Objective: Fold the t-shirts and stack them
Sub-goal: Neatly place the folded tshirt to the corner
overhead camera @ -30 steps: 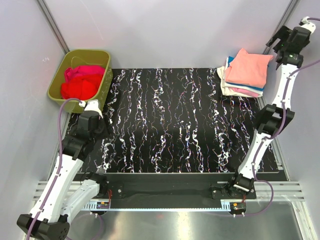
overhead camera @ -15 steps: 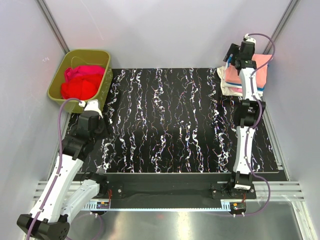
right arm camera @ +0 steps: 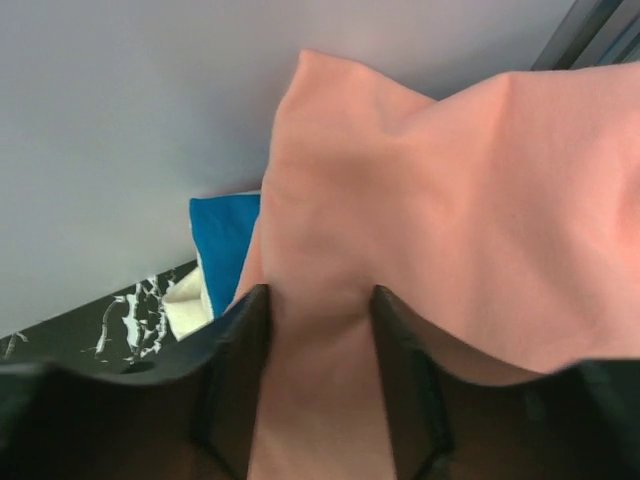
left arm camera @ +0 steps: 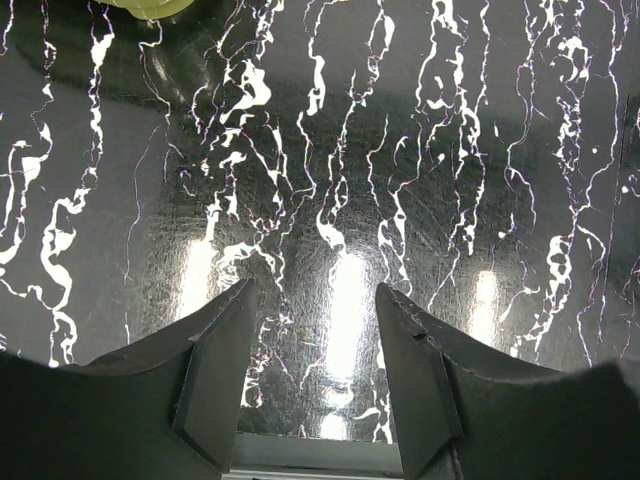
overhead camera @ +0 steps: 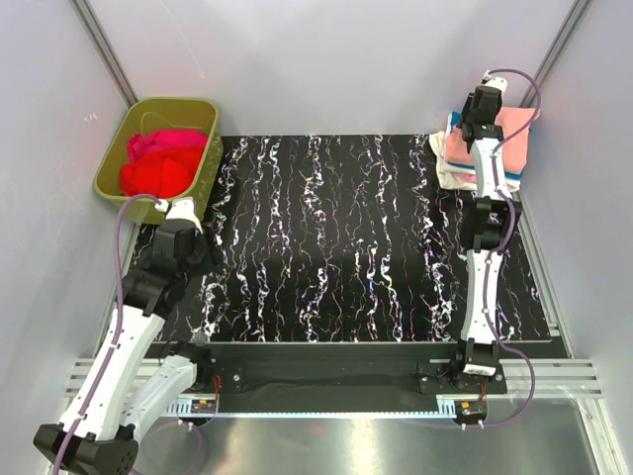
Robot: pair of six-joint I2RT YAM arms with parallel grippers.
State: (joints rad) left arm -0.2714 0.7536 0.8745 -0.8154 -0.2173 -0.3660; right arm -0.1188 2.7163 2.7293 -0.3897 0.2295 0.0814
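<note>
A folded stack of t-shirts sits at the mat's back right corner, with the salmon-pink t-shirt [overhead camera: 516, 131] on top. My right gripper [overhead camera: 482, 117] is down on the stack. In the right wrist view a ridge of the salmon-pink t-shirt [right arm camera: 450, 200] fills the gap in the right gripper [right arm camera: 320, 292], touching both fingers. A blue t-shirt [right arm camera: 225, 240] and a cream one [right arm camera: 185, 300] show underneath. A red t-shirt [overhead camera: 158, 173] and a magenta one [overhead camera: 168, 141] lie crumpled in the tub. My left gripper [overhead camera: 178, 242] [left arm camera: 315, 290] hangs open over bare mat, with nothing between its fingers.
The olive-green tub [overhead camera: 205, 168] stands at the back left, on the black marbled mat [overhead camera: 336, 247]; its rim [left arm camera: 150, 6] shows at the top of the left wrist view. Grey walls close in on both sides and the back.
My right arm has swung in from the right wall to over the stack, and its jaws have narrowed around the salmon-pink t-shirt. The left arm has not moved.
</note>
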